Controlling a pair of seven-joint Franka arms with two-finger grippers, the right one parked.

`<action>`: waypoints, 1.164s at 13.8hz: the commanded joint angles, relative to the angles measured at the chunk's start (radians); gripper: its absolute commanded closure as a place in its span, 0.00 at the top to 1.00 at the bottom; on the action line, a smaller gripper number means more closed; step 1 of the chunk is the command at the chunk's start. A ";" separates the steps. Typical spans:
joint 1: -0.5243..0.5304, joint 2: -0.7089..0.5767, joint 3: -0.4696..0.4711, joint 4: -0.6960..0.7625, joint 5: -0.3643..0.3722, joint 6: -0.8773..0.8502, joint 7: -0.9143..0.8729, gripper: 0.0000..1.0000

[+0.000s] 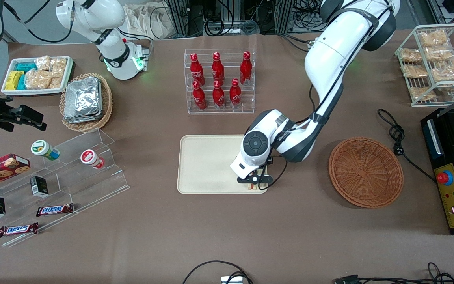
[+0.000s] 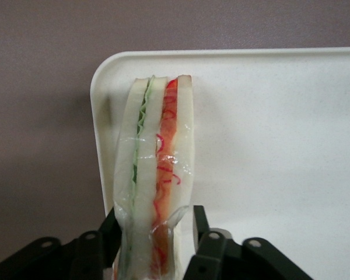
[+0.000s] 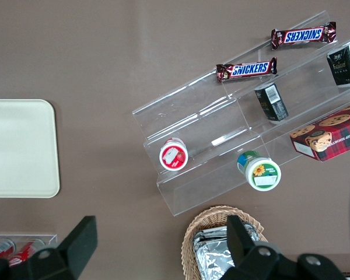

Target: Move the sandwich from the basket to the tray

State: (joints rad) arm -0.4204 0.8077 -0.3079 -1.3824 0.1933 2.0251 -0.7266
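The sandwich stands on its edge on the cream tray, near a rounded corner, green and red-orange filling showing. My left gripper sits around it with the fingers slightly apart. One finger stands clear of the wrap by a small gap, while the other lies against it. In the front view the gripper is low over the tray's corner nearest the camera and the working arm, and only a sliver of sandwich shows under it. The reddish-brown basket lies empty toward the working arm's end.
A clear rack of red bottles stands farther from the camera than the tray. A tan basket of foil packets, a white tray of snacks and an acrylic step shelf lie toward the parked arm's end. A black appliance and a wire snack rack stand past the basket.
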 commanded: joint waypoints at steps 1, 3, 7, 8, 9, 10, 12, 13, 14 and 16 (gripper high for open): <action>-0.006 -0.036 0.007 0.002 0.012 -0.045 -0.005 1.00; -0.003 -0.062 0.004 0.000 0.006 -0.094 -0.004 1.00; 0.002 -0.186 0.003 -0.084 -0.008 -0.135 -0.002 1.00; 0.003 -0.234 0.003 -0.133 -0.008 -0.132 -0.002 1.00; 0.023 -0.287 0.003 -0.188 -0.009 -0.129 -0.001 1.00; 0.037 -0.341 0.001 -0.248 -0.009 -0.126 0.007 1.00; 0.054 -0.453 0.001 -0.361 -0.020 -0.123 0.099 1.00; 0.095 -0.511 0.000 -0.416 -0.044 -0.123 0.136 1.00; 0.135 -0.569 0.000 -0.467 -0.078 -0.123 0.195 1.00; 0.198 -0.674 0.003 -0.541 -0.130 -0.137 0.304 1.00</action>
State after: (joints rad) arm -0.2908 0.2861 -0.3057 -1.7843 0.1134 1.8820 -0.5218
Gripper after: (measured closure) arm 0.000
